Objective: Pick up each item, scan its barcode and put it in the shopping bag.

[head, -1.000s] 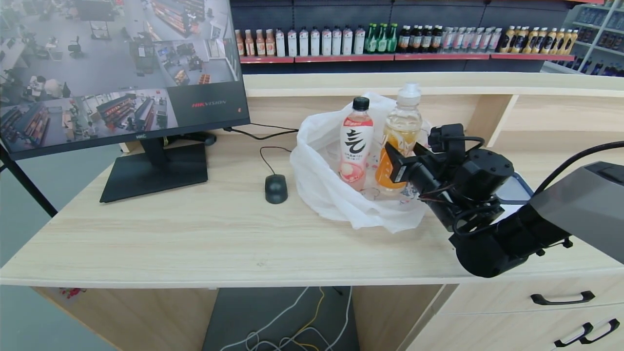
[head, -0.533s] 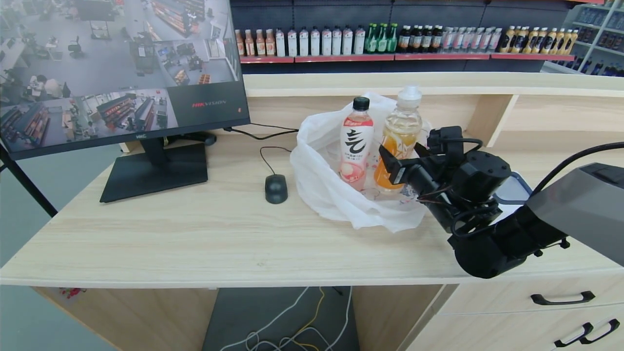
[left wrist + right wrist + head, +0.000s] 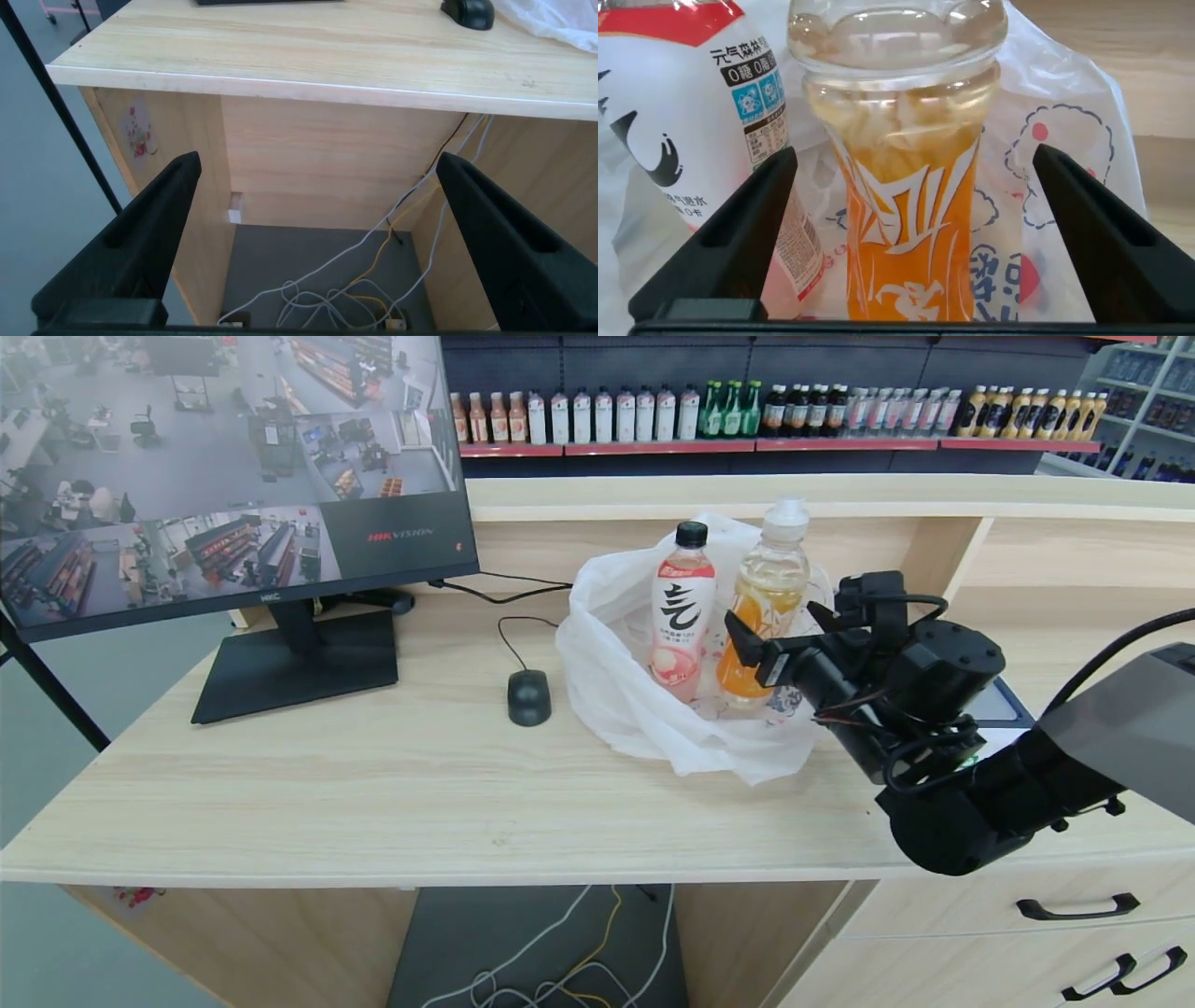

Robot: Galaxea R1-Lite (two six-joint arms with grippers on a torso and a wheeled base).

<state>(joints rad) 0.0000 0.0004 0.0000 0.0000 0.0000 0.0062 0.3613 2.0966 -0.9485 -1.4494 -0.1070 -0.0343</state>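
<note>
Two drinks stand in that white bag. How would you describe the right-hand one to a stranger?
On the wooden counter, right of the monitor, sits a white shopping bag holding two upright bottles. The orange bottle is on the right: white cap, pale clear top, orange label. Its neighbour, the pink bottle, has a black cap.

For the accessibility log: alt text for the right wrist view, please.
An orange-labelled bottle stands upright in the white shopping bag, between the fingers of the open right end effector and touching neither; a pink-and-white bottle stands beside it.
</note>
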